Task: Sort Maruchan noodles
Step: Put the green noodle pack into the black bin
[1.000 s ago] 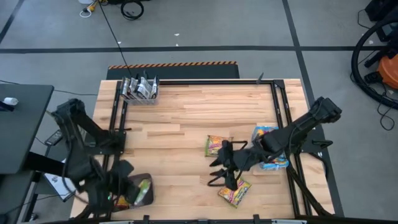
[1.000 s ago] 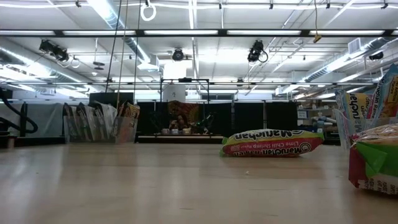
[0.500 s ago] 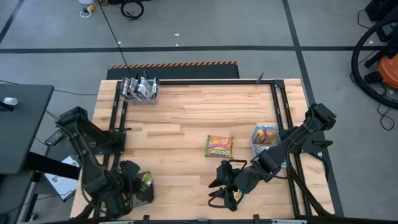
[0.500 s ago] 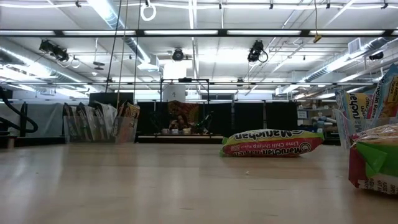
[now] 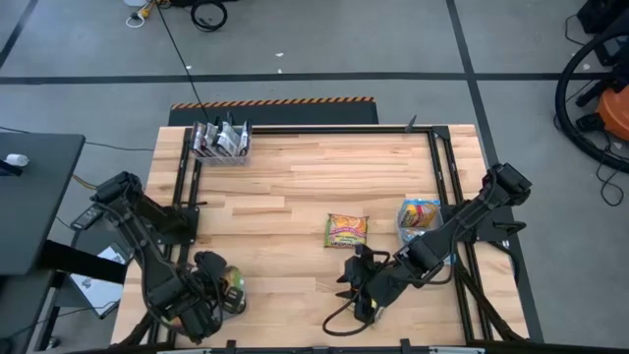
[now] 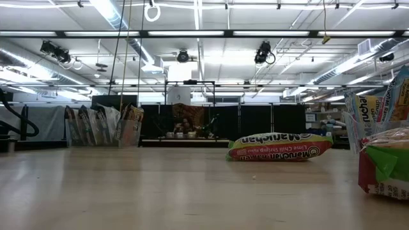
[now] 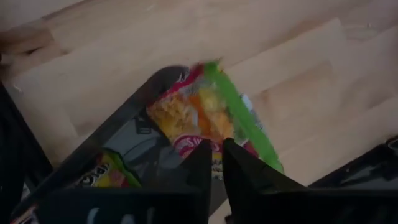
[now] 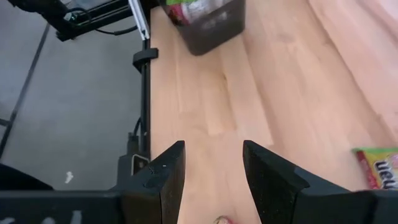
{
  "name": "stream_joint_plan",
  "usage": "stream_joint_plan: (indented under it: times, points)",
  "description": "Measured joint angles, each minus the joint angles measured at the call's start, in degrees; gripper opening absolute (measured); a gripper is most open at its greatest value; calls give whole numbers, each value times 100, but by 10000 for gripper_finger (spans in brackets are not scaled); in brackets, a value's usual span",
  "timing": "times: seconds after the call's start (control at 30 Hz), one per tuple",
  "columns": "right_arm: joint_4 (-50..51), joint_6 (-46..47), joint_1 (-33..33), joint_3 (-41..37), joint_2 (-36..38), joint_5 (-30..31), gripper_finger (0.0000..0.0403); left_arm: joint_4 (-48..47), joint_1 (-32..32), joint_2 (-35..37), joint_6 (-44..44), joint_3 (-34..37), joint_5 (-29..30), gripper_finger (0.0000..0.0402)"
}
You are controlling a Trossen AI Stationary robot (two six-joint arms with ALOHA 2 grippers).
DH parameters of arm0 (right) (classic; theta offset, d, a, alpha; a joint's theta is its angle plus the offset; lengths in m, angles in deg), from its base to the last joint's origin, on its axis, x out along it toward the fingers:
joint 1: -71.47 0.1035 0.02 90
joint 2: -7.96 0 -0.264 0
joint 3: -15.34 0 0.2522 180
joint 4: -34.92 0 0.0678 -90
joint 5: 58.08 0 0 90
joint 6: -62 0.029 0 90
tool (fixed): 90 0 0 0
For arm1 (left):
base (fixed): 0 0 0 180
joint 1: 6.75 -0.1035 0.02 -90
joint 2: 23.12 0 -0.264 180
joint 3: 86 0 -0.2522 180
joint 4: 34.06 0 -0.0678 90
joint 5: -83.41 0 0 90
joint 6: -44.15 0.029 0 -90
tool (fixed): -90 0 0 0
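1. left gripper (image 7: 212,163) at table's near-left corner, fingers barely open, empty, above a crinkly orange-yellow noodle packet (image 7: 205,118) with green edge, over a dark bin (image 5: 224,293)
2. right gripper (image 8: 212,163) low at near-centre, fingers spread, empty
3. orange-yellow Maruchan packet (image 5: 347,230) flat mid-table; blue packets (image 5: 421,216) by right rail
4. dark packets in clear bin (image 5: 221,141), far-left

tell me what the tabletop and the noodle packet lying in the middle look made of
Tabletop: looks like wood, pale butcher-block planks with visible grain and seams, low sheen. Noodle packet: seemingly thin plastic film, glossy printed wrapper in yellow, green and red, with a puffed pillow shape in the low view.
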State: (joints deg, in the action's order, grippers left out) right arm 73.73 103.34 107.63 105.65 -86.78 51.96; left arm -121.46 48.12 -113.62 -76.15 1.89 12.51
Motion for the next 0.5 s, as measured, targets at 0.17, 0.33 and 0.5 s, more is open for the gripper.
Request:
stream_joint_plan:
  times: [0.17,0.33,0.5]
  points:
    - [-3,-329,-156,0,0,0,168,2,131,0,-50,0,-295,60]
    - [29,-900,-376,0,-190,-47,168,-23,175,225,305,-11,-413,76]
    - [268,-1007,-797,0,-567,-171,168,176,316,824,901,-15,120,82]
